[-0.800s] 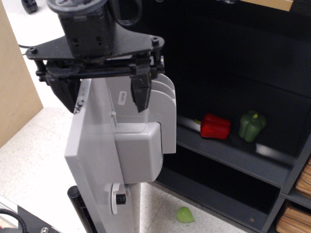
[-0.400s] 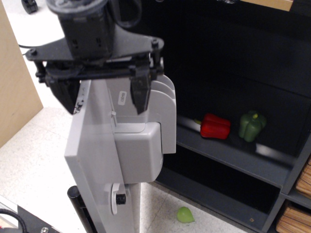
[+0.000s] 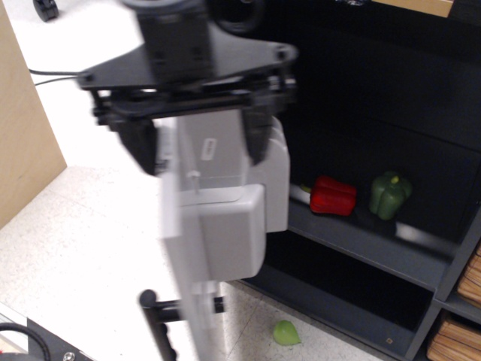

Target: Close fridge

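speckled floor [image 3: 68, 248], fridge [image 3: 218, 226] door edge between wide-open gripper [image 3: 201, 147] fingers [image 3: 257, 139], nothing clamped

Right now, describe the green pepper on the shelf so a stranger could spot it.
Look inside the fridge, at the black shelf behind the open door. Two peppers sit there; the green pepper is the right one, upright and lobed, unlike the red pepper lying beside it.

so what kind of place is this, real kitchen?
Probably a lab mock-up, not a real kitchen: the fridge is a black shelving unit holding two peppers, with speckled tile floor and a bare plywood panel.
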Action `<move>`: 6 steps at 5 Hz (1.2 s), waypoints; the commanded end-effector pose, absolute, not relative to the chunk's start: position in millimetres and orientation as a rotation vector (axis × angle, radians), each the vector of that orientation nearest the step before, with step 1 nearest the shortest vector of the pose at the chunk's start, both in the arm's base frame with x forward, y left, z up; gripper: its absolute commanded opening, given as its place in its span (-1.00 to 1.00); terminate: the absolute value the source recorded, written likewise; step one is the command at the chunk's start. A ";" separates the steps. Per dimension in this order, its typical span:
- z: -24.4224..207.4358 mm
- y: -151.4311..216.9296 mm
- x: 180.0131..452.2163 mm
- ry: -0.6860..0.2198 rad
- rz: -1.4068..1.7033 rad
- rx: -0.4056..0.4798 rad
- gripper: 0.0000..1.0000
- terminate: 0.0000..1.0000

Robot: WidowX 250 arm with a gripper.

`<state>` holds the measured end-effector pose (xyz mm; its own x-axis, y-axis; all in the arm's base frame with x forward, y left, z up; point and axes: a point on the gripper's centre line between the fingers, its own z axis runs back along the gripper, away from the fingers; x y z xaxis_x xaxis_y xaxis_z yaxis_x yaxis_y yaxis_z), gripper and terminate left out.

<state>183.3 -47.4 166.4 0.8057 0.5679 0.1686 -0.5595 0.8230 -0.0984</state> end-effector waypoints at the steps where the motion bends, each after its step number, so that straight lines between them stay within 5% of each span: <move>1: 174.0 -86.3 216.7 -0.264 0.669 -0.089 1.00 -1.00; 3: 173.1 -112.5 263.2 -0.250 0.742 -0.129 1.00 -1.00; 4: 191.7 -112.5 269.1 -0.291 0.762 -0.177 1.00 -1.00; 5: 217.9 -102.5 252.3 -0.328 0.730 -0.256 1.00 -1.00; 6: 218.8 -86.6 227.1 -0.317 0.672 -0.260 1.00 -1.00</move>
<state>222.7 -88.2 205.0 0.7519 0.6304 0.1930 -0.5667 0.7675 -0.2995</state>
